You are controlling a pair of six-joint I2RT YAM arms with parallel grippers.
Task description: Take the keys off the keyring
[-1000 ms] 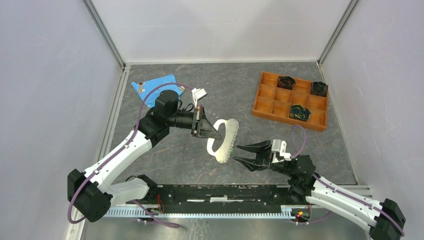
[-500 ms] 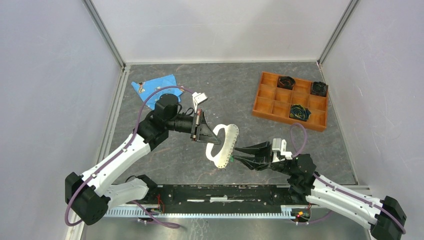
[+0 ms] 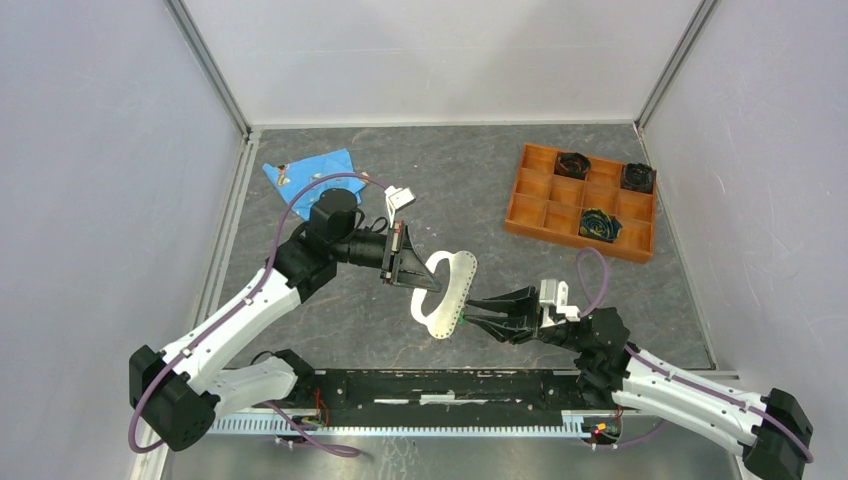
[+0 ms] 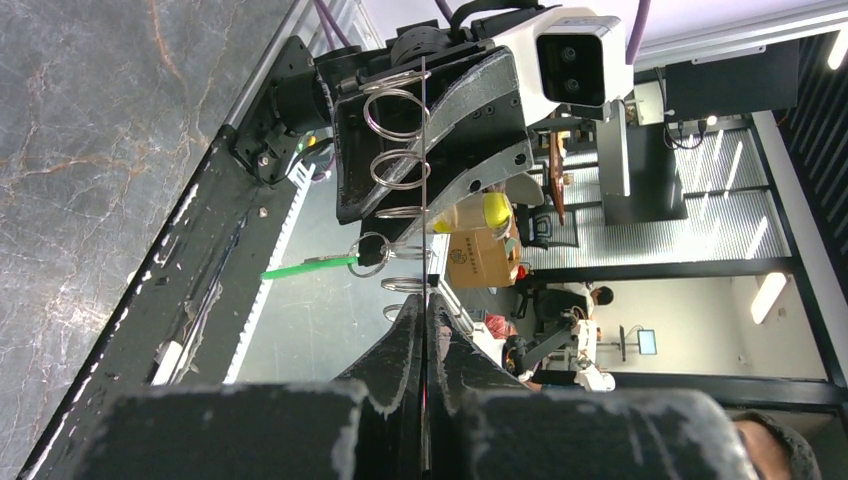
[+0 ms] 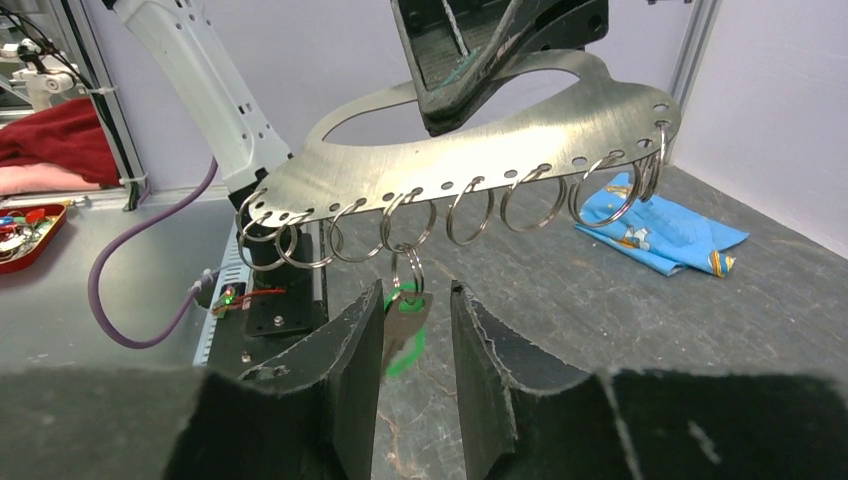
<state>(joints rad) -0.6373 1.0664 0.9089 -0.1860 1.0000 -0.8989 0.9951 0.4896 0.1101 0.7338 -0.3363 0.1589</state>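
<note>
Nearest to us, the right jaws reach in from the near right of the bench [image 3: 500, 190]. They stand narrowly apart, with a black finger [image 5: 352, 365] on either side of the green-headed key [image 5: 403, 332]. In the right wrist view that key hangs straight down into the gap, close against one finger with a sliver of space beside the other, so we see no firm pinch on it. The key dangles from a small split ring [image 5: 407, 272]. That ring hooks into one of the larger rings [image 5: 468, 215] strung in a row through holes along the edge of the keyring [image 5: 480, 140]. The keyring, a flat grey metal plate with an oval opening, sits in the air above the bench, just above and beyond the right jaws. The left jaws come from the far left and are clamped tight on its upper part. In the left wrist view we see the plate edge-on, a thin line pressed between the left fingers [image 4: 395, 360]. Farther back, a blue cloth [image 3: 315, 168] lies at the far left of the bench. An orange compartment tray [image 3: 537, 183] sits at the far right, with dark bundles [image 3: 573, 163] in three of its compartments.
</note>
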